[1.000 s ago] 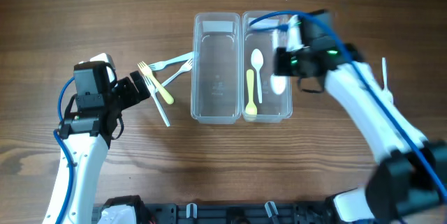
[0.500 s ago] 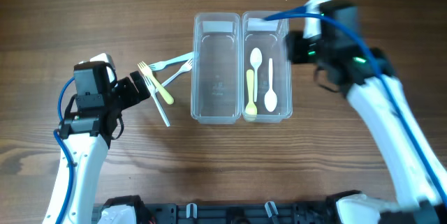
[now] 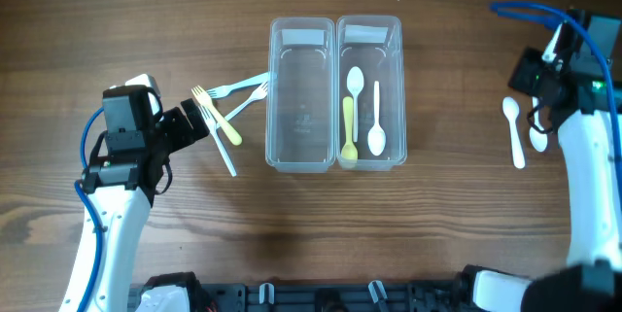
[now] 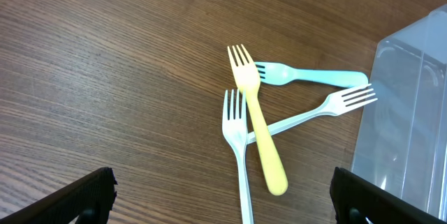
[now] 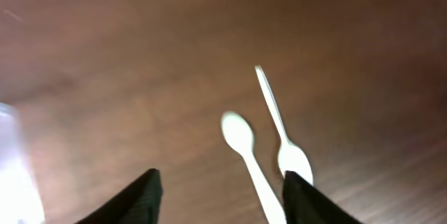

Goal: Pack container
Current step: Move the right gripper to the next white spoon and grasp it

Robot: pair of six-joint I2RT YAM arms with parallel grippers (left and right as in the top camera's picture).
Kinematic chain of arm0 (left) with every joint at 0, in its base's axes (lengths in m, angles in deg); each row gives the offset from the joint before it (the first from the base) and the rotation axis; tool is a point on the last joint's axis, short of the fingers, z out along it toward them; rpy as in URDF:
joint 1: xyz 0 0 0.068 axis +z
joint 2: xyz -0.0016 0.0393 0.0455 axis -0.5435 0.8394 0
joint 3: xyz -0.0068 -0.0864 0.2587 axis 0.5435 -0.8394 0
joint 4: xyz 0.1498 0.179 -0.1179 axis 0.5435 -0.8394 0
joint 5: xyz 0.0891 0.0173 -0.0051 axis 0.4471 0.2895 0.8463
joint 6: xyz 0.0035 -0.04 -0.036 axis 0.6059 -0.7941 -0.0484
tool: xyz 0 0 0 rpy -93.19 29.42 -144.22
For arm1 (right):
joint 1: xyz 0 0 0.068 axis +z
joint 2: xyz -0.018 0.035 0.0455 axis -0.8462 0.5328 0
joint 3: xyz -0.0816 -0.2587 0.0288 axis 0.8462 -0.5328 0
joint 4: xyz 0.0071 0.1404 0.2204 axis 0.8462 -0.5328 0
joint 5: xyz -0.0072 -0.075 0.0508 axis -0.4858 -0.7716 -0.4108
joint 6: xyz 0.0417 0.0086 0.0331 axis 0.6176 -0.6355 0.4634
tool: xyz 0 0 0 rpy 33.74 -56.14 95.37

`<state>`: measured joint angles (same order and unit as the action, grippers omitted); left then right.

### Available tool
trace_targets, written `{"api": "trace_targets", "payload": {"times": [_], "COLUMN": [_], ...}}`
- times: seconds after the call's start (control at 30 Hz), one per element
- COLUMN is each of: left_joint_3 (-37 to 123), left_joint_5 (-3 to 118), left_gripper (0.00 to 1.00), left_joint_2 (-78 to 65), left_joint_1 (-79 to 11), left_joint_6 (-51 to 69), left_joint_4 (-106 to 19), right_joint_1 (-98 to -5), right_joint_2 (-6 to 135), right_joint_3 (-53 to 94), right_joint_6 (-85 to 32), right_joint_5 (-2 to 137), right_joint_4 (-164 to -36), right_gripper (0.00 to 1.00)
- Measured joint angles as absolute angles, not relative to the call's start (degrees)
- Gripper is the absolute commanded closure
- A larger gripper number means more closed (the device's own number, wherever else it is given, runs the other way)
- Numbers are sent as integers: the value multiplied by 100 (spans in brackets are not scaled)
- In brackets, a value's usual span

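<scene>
Two clear containers stand side by side mid-table. The left container (image 3: 301, 93) is empty. The right container (image 3: 393, 93) holds a yellow spoon (image 3: 348, 135) and two white spoons (image 3: 376, 129). A yellow fork (image 4: 258, 130), a light blue fork (image 4: 307, 77) and two white forks (image 4: 239, 158) lie crossed left of the containers. My left gripper (image 3: 199, 122) (image 4: 227, 206) hangs wide open just above them, holding nothing. At the far right, two loose white spoons (image 3: 513, 129) (image 5: 241, 140) lie on the wood. My right gripper (image 3: 535, 93) (image 5: 223, 203) is open above them, blurred and empty.
The left container's wall (image 4: 412, 112) shows at the right edge of the left wrist view. The tabletop (image 3: 437, 225) is bare brown wood. The arm bases stand along the front edge (image 3: 311, 297).
My right gripper opened and left a white spoon in the right container. It then swung away to the far right, over the two loose spoons. The left arm has not moved.
</scene>
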<state>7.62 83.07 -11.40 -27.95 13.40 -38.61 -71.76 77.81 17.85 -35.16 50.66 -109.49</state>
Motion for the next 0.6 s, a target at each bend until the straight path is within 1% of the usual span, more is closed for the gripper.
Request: {"api": "trace_targets", "payload": {"times": [0.03, 0.13, 0.27, 0.5, 0.6], "left_joint_3": [762, 762, 762, 762, 762], "left_joint_5": [8307, 8307, 8307, 8307, 8307], "left_gripper": [0, 0, 0, 0, 0], "left_joint_2": [-1140, -1140, -1140, -1140, -1140], "left_joint_1": [-2795, -2795, -2795, -2795, -2795], "left_joint_6": [1340, 1340, 1340, 1340, 1340], "left_joint_4": [-3861, -3859, -3859, -3861, -3861], "right_joint_1": [-7283, -7554, -7723, -7753, -7755], "right_joint_2": [7954, 8514, 9095, 9683, 9840], "right_joint_3": [1687, 1490, 1453, 1448, 1448], "right_joint_6": [-3544, -3773, -4407, -5491, -5655], "right_joint_5": [5092, 5269, 5651, 5966, 5971], "right_joint_4": [-10859, -10556, -10335, -10138, -10107], "right_gripper": [36, 37, 34, 29, 28]}}
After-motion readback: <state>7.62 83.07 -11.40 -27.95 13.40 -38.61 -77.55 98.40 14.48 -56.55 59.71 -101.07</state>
